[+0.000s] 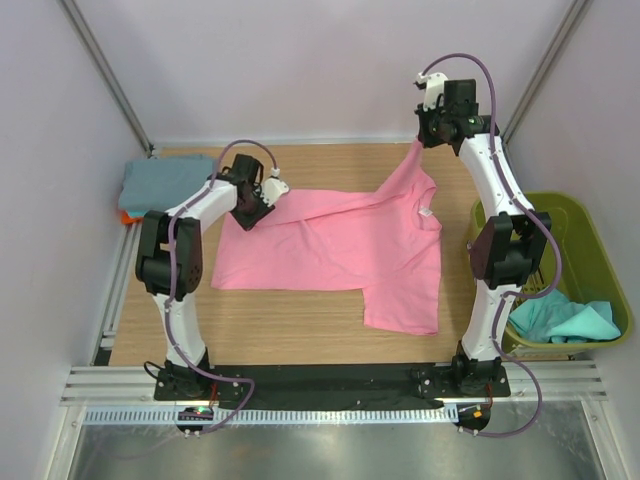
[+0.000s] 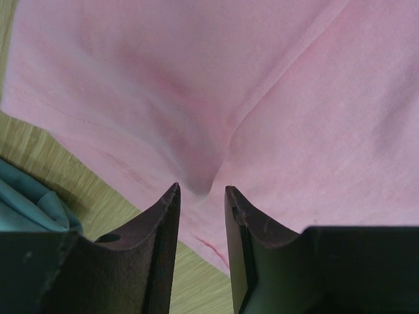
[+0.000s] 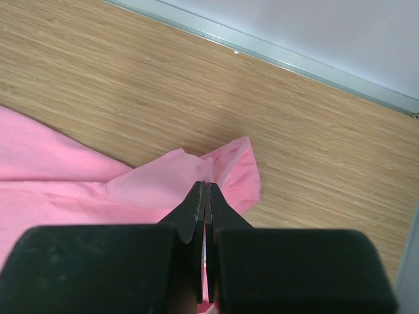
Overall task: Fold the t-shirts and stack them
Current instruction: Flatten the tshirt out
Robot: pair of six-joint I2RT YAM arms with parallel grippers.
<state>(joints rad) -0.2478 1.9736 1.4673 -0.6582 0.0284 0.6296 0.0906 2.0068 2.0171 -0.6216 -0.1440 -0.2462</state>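
A bright pink t-shirt [image 1: 340, 250] lies spread on the wooden table. My right gripper [image 1: 424, 140] is shut on its far right edge and holds that part lifted; in the right wrist view the closed fingertips [image 3: 207, 185] pinch a bunched fold of pink cloth [image 3: 163, 180]. My left gripper [image 1: 266, 196] is at the shirt's far left corner. In the left wrist view its jaws [image 2: 201, 190] stand open with the pink cloth [image 2: 294, 98] puckered just ahead of the tips. A folded grey-blue t-shirt [image 1: 165, 180] lies at the back left on an orange one [image 1: 128, 215].
An olive-green basket [image 1: 590, 240] stands at the right of the table with a teal t-shirt [image 1: 560, 320] in it. The grey-blue cloth [image 2: 26, 203] shows at the lower left of the left wrist view. Walls close the back and both sides.
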